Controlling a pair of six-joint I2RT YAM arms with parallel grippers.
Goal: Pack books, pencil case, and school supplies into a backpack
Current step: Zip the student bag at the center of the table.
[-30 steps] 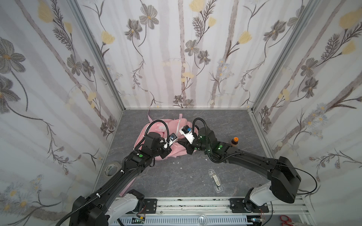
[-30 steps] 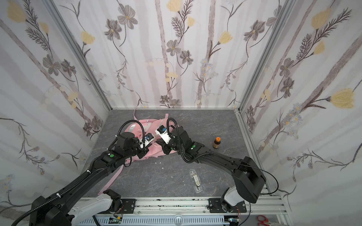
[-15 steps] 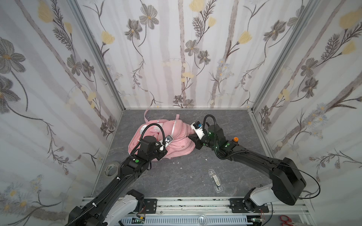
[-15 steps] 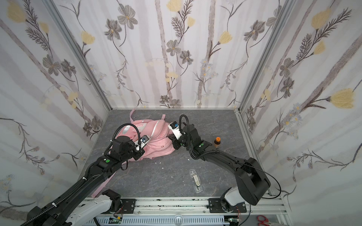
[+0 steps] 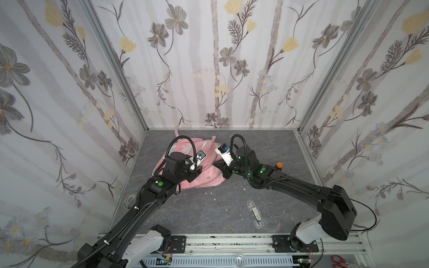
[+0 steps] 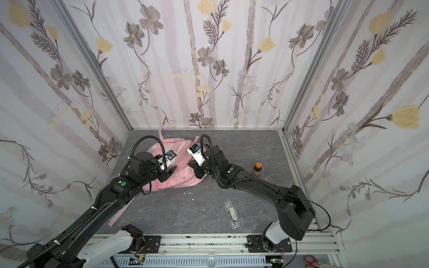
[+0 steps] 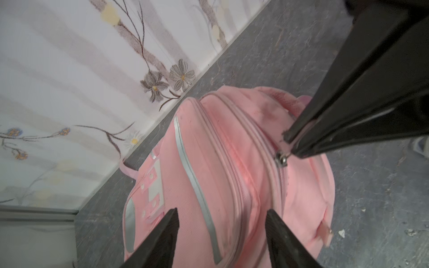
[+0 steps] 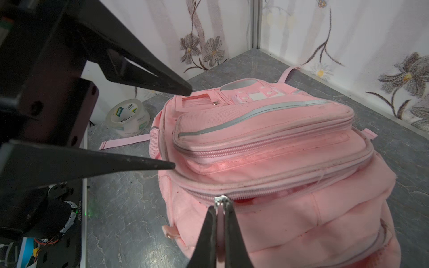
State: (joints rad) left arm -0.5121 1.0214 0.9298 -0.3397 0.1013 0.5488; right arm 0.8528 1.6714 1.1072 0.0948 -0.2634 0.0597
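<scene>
The pink backpack [image 5: 205, 177] [image 6: 183, 177] lies on the grey floor, front pockets up. My right gripper [image 8: 220, 207] [image 5: 219, 166] is shut on the metal zipper pull [image 8: 221, 200] [image 7: 281, 159] of its main zip, and a narrow gap shows beside the pull. My left gripper [image 7: 221, 212] [image 5: 193, 175] hovers open just over the backpack's [image 7: 232, 174] front pocket, holding nothing. A clear tape roll [image 8: 127, 118] stands beside the backpack [image 8: 278, 162]. A narrow clear plastic case [image 5: 255, 213] [image 6: 232, 213] lies near the front edge. The books and pencil case are out of view.
A small brown bottle with an orange cap [image 5: 279, 166] [image 6: 257, 169] stands behind my right arm. A loose pink strap [image 6: 118, 214] trails toward the front left. Papered walls enclose three sides. White scraps [image 5: 211, 192] dot the floor in front of the backpack.
My left gripper has opened and let go of the backpack. The backpack still lies on the floor. My right gripper stays shut.
</scene>
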